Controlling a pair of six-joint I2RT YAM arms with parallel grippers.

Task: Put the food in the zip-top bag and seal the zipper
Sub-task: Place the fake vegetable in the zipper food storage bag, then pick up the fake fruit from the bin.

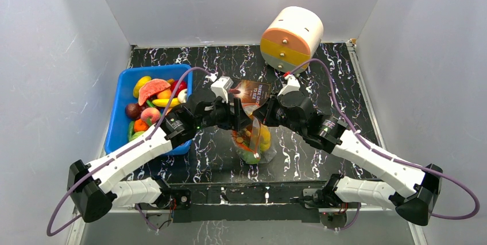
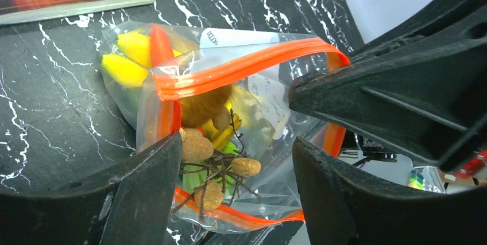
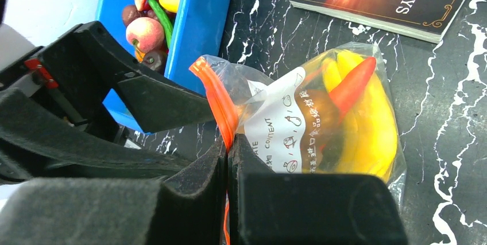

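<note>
- The zip-top bag [image 1: 252,143] lies mid-table between the two claws, its mouth lifted towards the arms.
- The right gripper [image 3: 228,159] is pinched tight on the orange zipper [image 2: 247,67], holding one lip of the mouth up.
- The left gripper [image 2: 235,150] stands wide over the open mouth with nothing held. A brown cluster [image 2: 215,167] sits in the bag directly between its fingers.
- Yellow banana pieces [image 2: 129,55] and a red pepper [image 3: 353,87] are also inside, at the bag's closed end.
- Step in hand, as I judge it: loading. Many pieces [image 1: 152,98] lie in the blue bin [image 1: 116,116] on the left, so sealing is some way off.
- To do it well, the left claw should rise straight out of the mouth with its fingers spread, so neither pad drags the loose film or tips the cluster out.
- The right pinch should stay on the strip itself, not the thin film, so the opening holds its shape for the next piece.
- The bin is just left of the left arm, a short reach.
- A book [image 1: 252,91] lies on the far side of the bag, touching or nearly so. A round container [image 1: 291,37] stands far right, well apart.
- The two claws crowd the same opening, and that is the main obstruction.
</note>
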